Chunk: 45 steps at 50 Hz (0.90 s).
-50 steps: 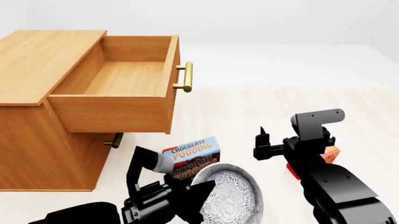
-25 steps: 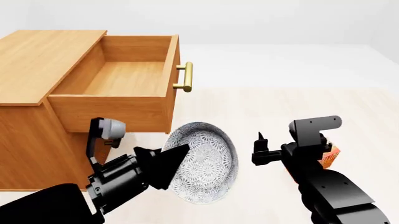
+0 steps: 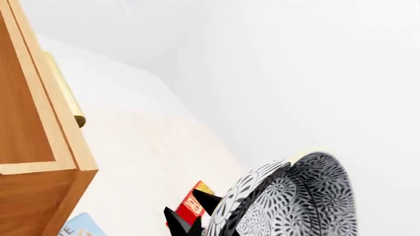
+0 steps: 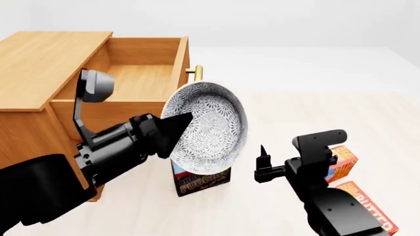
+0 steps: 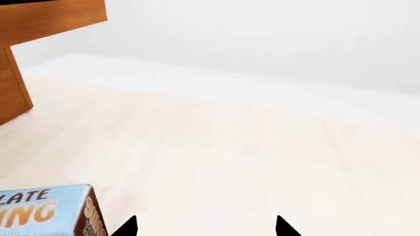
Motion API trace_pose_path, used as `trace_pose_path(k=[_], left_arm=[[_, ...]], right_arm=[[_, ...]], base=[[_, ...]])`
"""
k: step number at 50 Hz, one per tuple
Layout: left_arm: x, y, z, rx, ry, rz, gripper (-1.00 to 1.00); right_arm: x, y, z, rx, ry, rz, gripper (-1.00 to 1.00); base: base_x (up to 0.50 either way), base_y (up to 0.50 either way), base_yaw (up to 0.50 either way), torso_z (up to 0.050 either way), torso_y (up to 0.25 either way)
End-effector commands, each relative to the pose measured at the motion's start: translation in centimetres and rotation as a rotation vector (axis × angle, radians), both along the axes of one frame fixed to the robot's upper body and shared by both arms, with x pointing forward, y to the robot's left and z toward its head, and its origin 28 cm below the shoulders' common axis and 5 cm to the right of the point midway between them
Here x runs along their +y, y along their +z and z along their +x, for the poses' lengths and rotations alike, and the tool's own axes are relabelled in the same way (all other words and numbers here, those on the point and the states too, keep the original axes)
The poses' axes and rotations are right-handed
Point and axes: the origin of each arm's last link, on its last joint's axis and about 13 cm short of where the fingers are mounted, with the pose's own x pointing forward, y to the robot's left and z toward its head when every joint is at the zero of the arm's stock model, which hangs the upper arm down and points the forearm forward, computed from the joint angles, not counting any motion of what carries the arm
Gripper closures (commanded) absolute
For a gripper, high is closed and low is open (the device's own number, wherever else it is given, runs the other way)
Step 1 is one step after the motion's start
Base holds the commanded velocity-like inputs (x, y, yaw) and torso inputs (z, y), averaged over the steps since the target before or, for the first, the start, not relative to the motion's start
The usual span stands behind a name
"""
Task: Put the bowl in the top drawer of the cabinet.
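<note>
The bowl is held up in the air, tipped on its side so its speckled inside faces the camera, just in front of the right front corner of the top drawer. The left end effector is clenched on the bowl's rim at its left edge; in the left wrist view the bowl fills the lower part of the picture with a dark fingertip against its edge. The top drawer stands pulled out of the cabinet, its wooden inside bare, and its brass handle shows just above the bowl's rim. Below the bowl a chocolate pudding box stands upright on the floor. To the right, the right end effector hangs low over the floor with its fingers apart, grasping nothing; the right wrist view shows its two fingertips well separated above bare floor, with the pudding box near the other tip. Beside and behind the right arm lie two orange-red boxes, one nearer the camera than the other.
</note>
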Motion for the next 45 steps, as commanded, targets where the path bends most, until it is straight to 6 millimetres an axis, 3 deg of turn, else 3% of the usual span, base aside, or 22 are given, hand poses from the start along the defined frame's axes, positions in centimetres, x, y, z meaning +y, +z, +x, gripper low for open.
trace_pose_path(k=[1, 16, 26, 32, 45], left_arm=[[0.2, 3.5, 1.3, -0.028, 0.035, -0.006, 1.0], [1.1, 8.3, 5.6, -0.001, 0.167, 0.019, 1.0], [1.8, 10.3, 8.0, 0.046, 0.254, -0.022, 1.0], [1.9, 10.6, 10.1, 0.083, 0.316, -0.018, 1.0], [2.1, 9.2, 13.9, 0.183, 0.44, -0.013, 1.0]], right_arm=[[0.5, -0.3, -0.2, -0.016, 0.021, 0.004, -1.0], [0.6, -0.4, -0.7, -0.027, 0.035, 0.02, -1.0], [0.4, -0.5, -0.9, -0.031, 0.032, 0.026, -1.0], [0.2, -0.5, -1.0, -0.031, 0.03, 0.027, -1.0], [0.0, -0.7, -1.2, -0.03, 0.025, 0.037, -1.0]], base=[[0.0, 0.0, 0.0, 0.0, 0.0], [0.0, 0.0, 0.0, 0.0, 0.0], [0.0, 0.0, 0.0, 0.0, 0.001], [0.0, 0.0, 0.0, 0.0, 0.0], [0.0, 0.0, 0.0, 0.0, 0.0]])
